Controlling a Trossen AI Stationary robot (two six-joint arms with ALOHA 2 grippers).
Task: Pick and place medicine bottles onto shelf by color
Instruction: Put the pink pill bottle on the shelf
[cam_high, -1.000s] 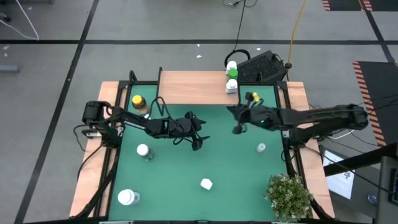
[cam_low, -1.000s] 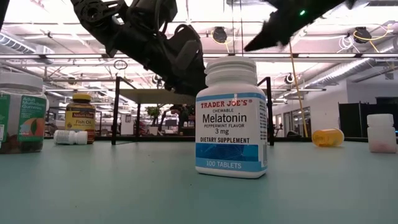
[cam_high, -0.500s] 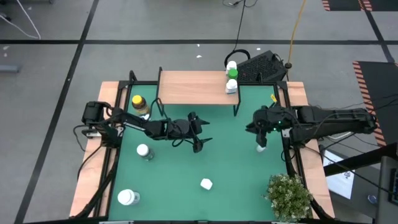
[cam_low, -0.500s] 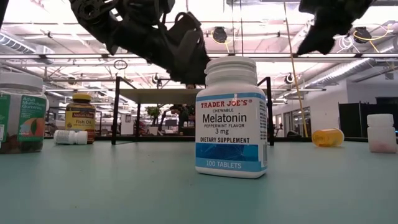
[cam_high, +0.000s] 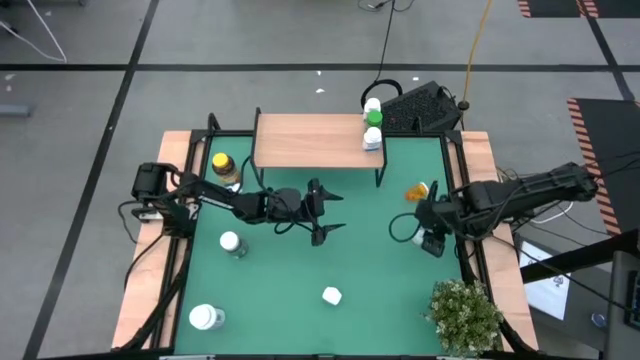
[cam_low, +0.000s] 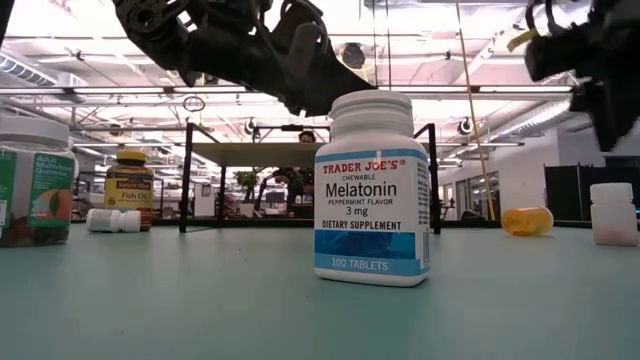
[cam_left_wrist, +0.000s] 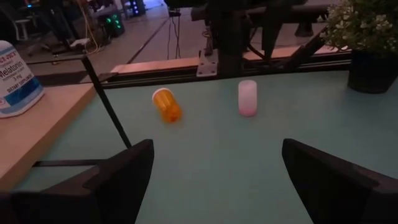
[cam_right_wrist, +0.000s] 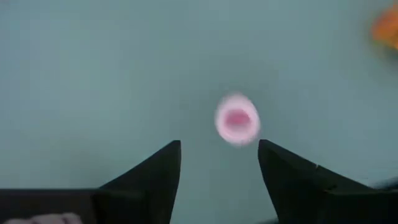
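Small white bottle (cam_right_wrist: 237, 119): upright on counter (cam_high: 370, 260), just ahead of my right end effector (cam_right_wrist: 219, 155), fingers spread, nothing pinched; amber bottle (cam_high: 416, 191) lying nearby.

Looks like a robotics lab or workshop: grey floor (cam_high: 80, 110) marked with black tape lines, hazard-striped mats (cam_high: 600, 125), cables (cam_high: 478, 40) trailing off the green counter (cam_high: 370, 270), and exposed ceiling lights and ducts (cam_low: 90, 80) behind.
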